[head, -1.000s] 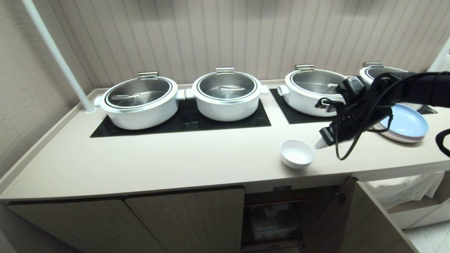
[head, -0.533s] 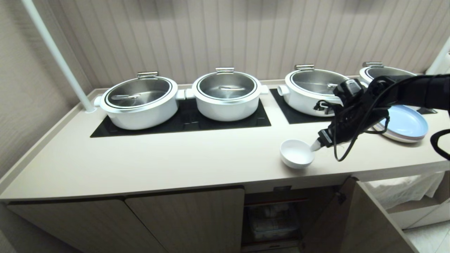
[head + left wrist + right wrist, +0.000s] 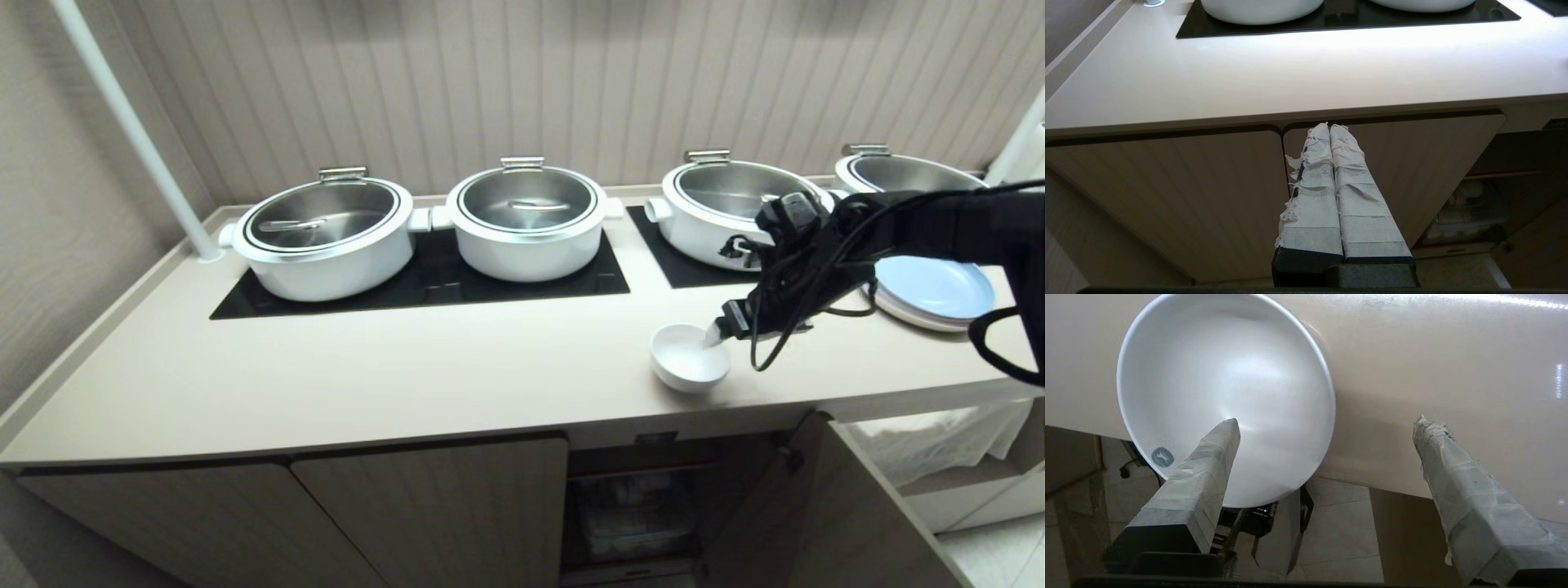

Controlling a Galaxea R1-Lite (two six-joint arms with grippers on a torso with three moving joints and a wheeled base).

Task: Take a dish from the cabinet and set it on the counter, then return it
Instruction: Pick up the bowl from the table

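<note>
Along the beige bench (image 3: 408, 367), near its front edge at about four o'clock, the white bowl (image 3: 688, 357) sits upright while the right hand (image 3: 1327, 428), fingers spread wide, straddles its rim without gripping; the left hand (image 3: 1331, 130) hangs clenched before the cabinet (image 3: 1167, 196).

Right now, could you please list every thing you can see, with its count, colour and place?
bowl: one, white, on the counter near the front edge
counter: one, beige
pots: four, white with glass lids, along the back
plates: a stack, pale blue on top, at the right
cabinet: beige, below the counter, right door open
right gripper: fingers open, one inside the bowl, one outside the rim
left gripper: fingers shut, before the cabinet doors
</note>
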